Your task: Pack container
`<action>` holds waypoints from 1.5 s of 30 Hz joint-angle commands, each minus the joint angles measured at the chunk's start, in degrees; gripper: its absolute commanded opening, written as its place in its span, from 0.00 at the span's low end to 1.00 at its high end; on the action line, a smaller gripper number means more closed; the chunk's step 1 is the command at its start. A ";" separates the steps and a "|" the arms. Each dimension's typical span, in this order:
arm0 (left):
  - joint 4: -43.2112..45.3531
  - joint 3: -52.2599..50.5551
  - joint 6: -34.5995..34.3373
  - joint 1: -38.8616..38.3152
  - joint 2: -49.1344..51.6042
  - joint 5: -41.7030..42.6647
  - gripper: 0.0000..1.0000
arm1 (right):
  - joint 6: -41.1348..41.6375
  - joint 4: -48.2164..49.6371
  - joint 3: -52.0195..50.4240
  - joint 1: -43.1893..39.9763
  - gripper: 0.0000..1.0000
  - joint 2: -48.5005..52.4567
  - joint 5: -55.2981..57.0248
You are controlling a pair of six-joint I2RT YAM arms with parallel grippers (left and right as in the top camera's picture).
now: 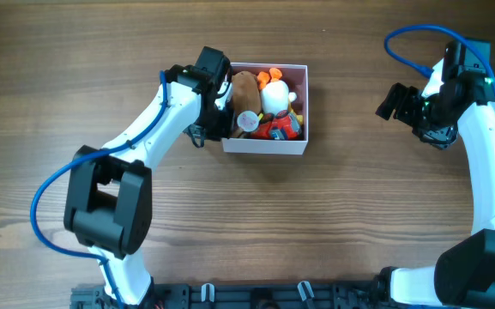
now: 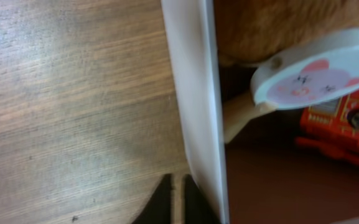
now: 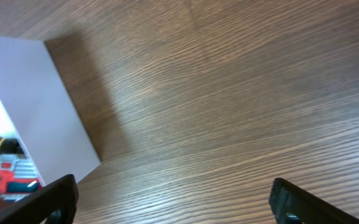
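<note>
Holding the left gripper [image 2: 177, 202] closed at the bottom edge of the left wrist view, its two dark fingertips [image 2: 165, 200] almost touching and gripping nothing. Hovering there over the wooden table [image 2: 73, 93], just outside the white wall of the container [image 2: 195, 93], which runs top to bottom through the middle of the frame. Showing, past that wall on the right, a round white disc [image 2: 316, 78] with a pink animal face on a pale wooden handle [image 2: 241, 115], lying below a brown plush toy [image 2: 272, 25] at the top edge and above a red toy truck [image 2: 344, 121].

Holding the right gripper [image 3: 173, 205] wide open, one black finger [image 3: 58, 196] at the lower left corner of the right wrist view and the other at the lower right, with only wood grain between them. Catching one white corner of the container at the left of that frame, apart from both fingers.

Sitting in the upper middle of the overhead view, the container holding the toys, among them a white toy [image 1: 273, 96] with orange parts. Placing the left gripper right beside its left wall and the right gripper well apart, near the upper right.
</note>
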 commanded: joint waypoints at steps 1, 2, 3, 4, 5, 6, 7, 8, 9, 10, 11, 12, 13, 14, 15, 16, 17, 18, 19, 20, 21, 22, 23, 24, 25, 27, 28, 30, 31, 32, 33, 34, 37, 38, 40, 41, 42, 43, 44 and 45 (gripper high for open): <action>-1.29 -0.02 -0.42 1.36 -5.40 0.39 0.17 | -1.64 0.55 -0.76 0.13 0.96 0.31 -3.04; -1.90 -0.02 -0.42 1.88 -6.47 0.39 0.16 | -1.73 0.52 -0.72 0.13 0.94 0.02 -3.72; -3.02 -0.02 -0.37 2.64 -8.13 0.26 0.16 | -2.89 0.46 -0.66 0.13 0.93 -0.55 -5.46; -4.11 -0.02 -0.37 3.41 -9.70 0.00 0.17 | -4.87 0.50 -0.66 0.13 0.91 -1.25 -7.78; -4.98 0.04 -0.37 4.09 -11.04 -0.59 0.21 | -6.34 0.55 -0.66 0.13 0.91 -1.90 -9.51; -6.19 0.15 -0.39 5.03 -12.92 -1.57 0.30 | -8.13 0.68 -0.63 0.13 0.90 -3.04 -11.82; -7.43 0.35 -0.39 6.16 -15.19 -2.21 0.38 | -9.81 0.68 -0.50 0.13 0.91 -4.39 -14.14; -8.46 0.61 -0.42 7.34 -17.55 -2.23 0.44 | -11.37 0.66 -0.26 0.13 0.90 -5.88 -16.57; -9.29 0.90 -0.44 8.50 -20.06 -2.21 0.44 | -12.87 0.68 -0.02 0.13 0.90 -7.65 -19.19; -10.05 1.20 -0.44 9.94 -23.45 -2.19 0.41 | -14.64 0.76 0.26 0.13 0.89 -10.05 -22.38; -11.06 1.57 -0.44 11.93 -28.70 -2.21 0.33 | -16.44 0.94 0.63 0.13 0.89 -13.90 -25.97; -11.41 1.64 -0.44 12.94 -31.89 -2.21 0.33 | -16.46 1.11 0.70 0.13 0.89 -16.41 -27.17; -11.58 1.64 -0.44 13.86 -35.10 -2.19 0.33 | -16.46 1.18 0.70 0.13 0.89 -18.32 -27.63; -11.72 1.64 -0.46 14.47 -37.59 -2.21 0.34 | -16.48 1.29 0.70 0.13 0.89 -21.00 -28.24; -11.80 1.64 -0.46 15.23 -41.68 -2.21 0.41 | -16.50 1.44 0.70 0.13 0.89 -23.65 -28.22; -11.96 1.64 -0.46 15.58 -44.72 -2.21 0.46 | -16.52 1.73 0.70 0.13 0.90 -26.32 -28.20; -12.04 1.64 -0.46 15.69 -47.76 -2.23 0.49 | -16.55 2.03 0.70 0.13 0.91 -28.94 -28.20; -12.15 1.64 -0.46 15.69 -50.69 -2.25 0.62 | -17.05 2.19 0.70 0.13 0.93 -32.28 -28.39; -12.17 1.64 -0.44 15.69 -53.83 -2.25 1.00 | -18.40 1.99 0.70 0.13 0.94 -34.95 -28.76; -12.26 1.64 -0.46 15.69 -56.35 -2.25 1.00 | -19.50 1.60 0.70 0.13 0.95 -37.59 -28.87; -12.52 1.64 -0.44 15.69 -58.69 -2.32 1.00 | -19.61 1.11 0.70 0.13 0.96 -40.22 -28.83; -12.96 1.64 -0.52 15.69 -60.74 -2.91 1.00 | -19.82 0.59 0.70 0.13 0.97 -42.75 -28.83; -13.62 1.64 -0.66 15.69 -62.77 -3.98 1.00 | -19.96 0.07 0.70 0.13 0.97 -45.13 -28.79; -14.49 1.64 -0.66 15.69 -64.57 -5.40 1.00 | -19.91 -0.44 0.70 0.13 0.99 -47.41 -28.52; -15.41 1.62 -0.66 15.69 -66.18 -7.21 1.00 | -19.93 -0.85 0.70 0.13 1.00 -49.48 -28.33; -17.59 1.62 -0.66 15.69 -68.72 -11.13 1.00 | -19.87 -1.20 0.70 0.13 0.99 -53.22 -28.15; -18.45 1.62 -0.63 15.69 -69.46 -12.35 1.00 | -19.89 -1.20 0.70 0.13 0.99 -54.82 -28.15; -20.20 1.62 -0.61 15.69 -70.93 -13.46 1.00 | -19.89 -1.25 0.70 0.13 1.00 -57.07 -28.15; -20.74 1.62 -0.63 15.69 -71.43 -13.35 1.00 | -19.89 -1.27 0.70 0.13 1.00 -58.10 -28.15; -20.79 1.62 -0.63 15.69 -71.87 -13.38 1.00 | -19.89 -1.29 0.70 0.13 1.00 -58.97 -28.15; -20.76 1.62 -0.63 15.69 -72.06 -13.38 1.00 | -19.91 -1.40 0.70 0.13 1.00 -59.41 -28.15; -20.76 1.62 -0.63 15.69 -72.13 -13.38 1.00 | -19.87 -1.60 0.70 0.13 1.00 -59.69 -28.17; -20.79 1.60 -0.61 15.69 -72.11 -13.38 1.00 | -19.87 -2.40 0.68 0.13 1.00 -59.69 -28.17; -20.79 1.60 -0.63 15.69 -72.11 -13.38 1.00 | -19.87 -2.84 0.68 0.13 1.00 -59.69 -28.17; -20.79 1.60 -0.61 15.69 -72.11 -13.38 1.00 | -19.89 -2.97 0.68 0.13 1.00 -59.67 -28.15; -20.79 1.60 -0.61 15.69 -72.11 -13.38 1.00 | -19.89 -2.97 0.68 0.13 0.99 -59.67 -28.15; -20.79 1.60 -0.61 15.69 -72.11 -13.38 1.00 | -19.89 -2.97 0.68 0.13 1.00 -59.67 -28.17; -20.79 1.60 -0.61 15.69 -72.13 -13.38 1.00 | -19.87 -2.97 0.68 0.13 1.00 -59.67 -28.17; -20.79 1.60 -0.61 15.69 -72.13 -13.38 1.00 | -19.87 -2.97 0.68 0.13 1.00 -59.67 -28.15; -20.79 1.60 -0.61 15.69 -72.13 -13.38 1.00 | -19.89 -2.97 0.68 0.13 1.00 -59.67 -28.15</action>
